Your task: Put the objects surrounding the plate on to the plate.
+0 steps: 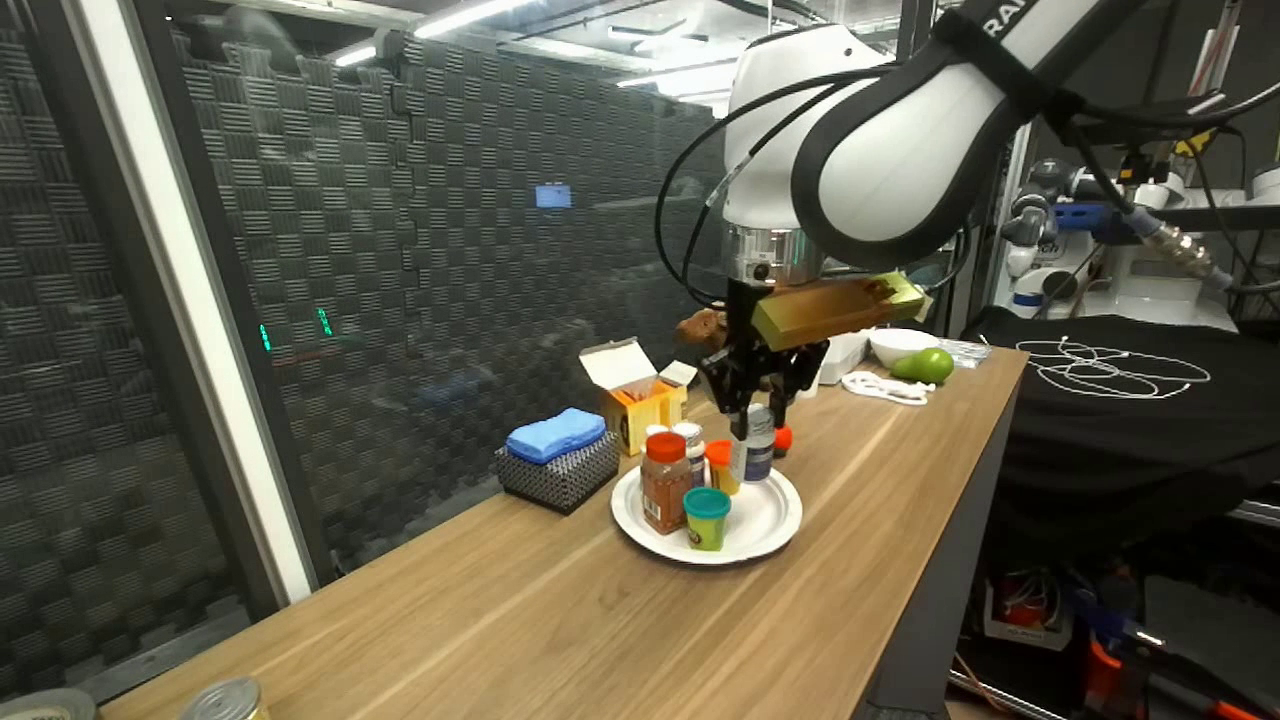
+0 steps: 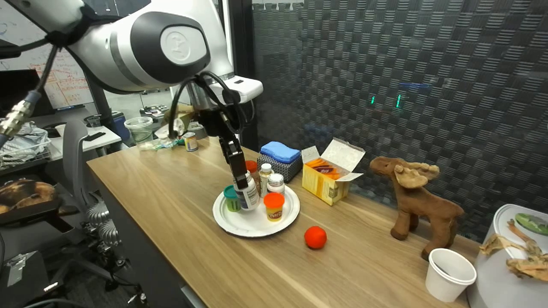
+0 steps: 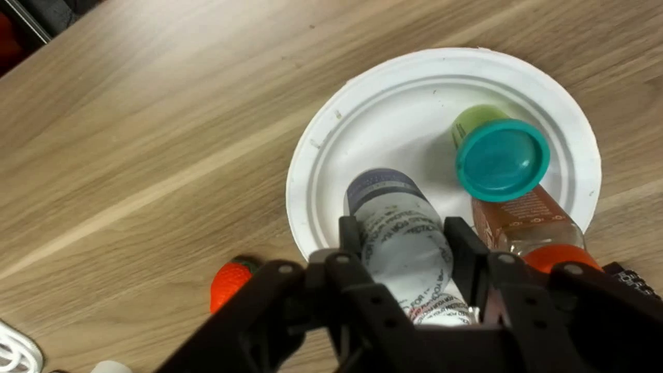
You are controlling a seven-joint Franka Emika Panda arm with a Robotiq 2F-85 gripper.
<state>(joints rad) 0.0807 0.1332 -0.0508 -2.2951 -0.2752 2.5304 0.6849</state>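
While the strawberry (image 3: 228, 285) lies on the table (image 3: 166, 171) at the left of our wrist view, beside the plate (image 3: 309, 155), we see the gripper (image 3: 403, 230) in the middle with both fingers clamped on a white bottle (image 3: 396, 210) over the plate; we cannot tell whether its base touches it. Farther right we find the teal-lidded tub (image 3: 501, 159) and the red-lidded jar (image 3: 533, 225), both standing on the plate.

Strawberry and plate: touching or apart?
Apart. In an exterior view, a strip of wooden tabletop shows between the strawberry and the rim of the plate; the wrist view shows that gap too.
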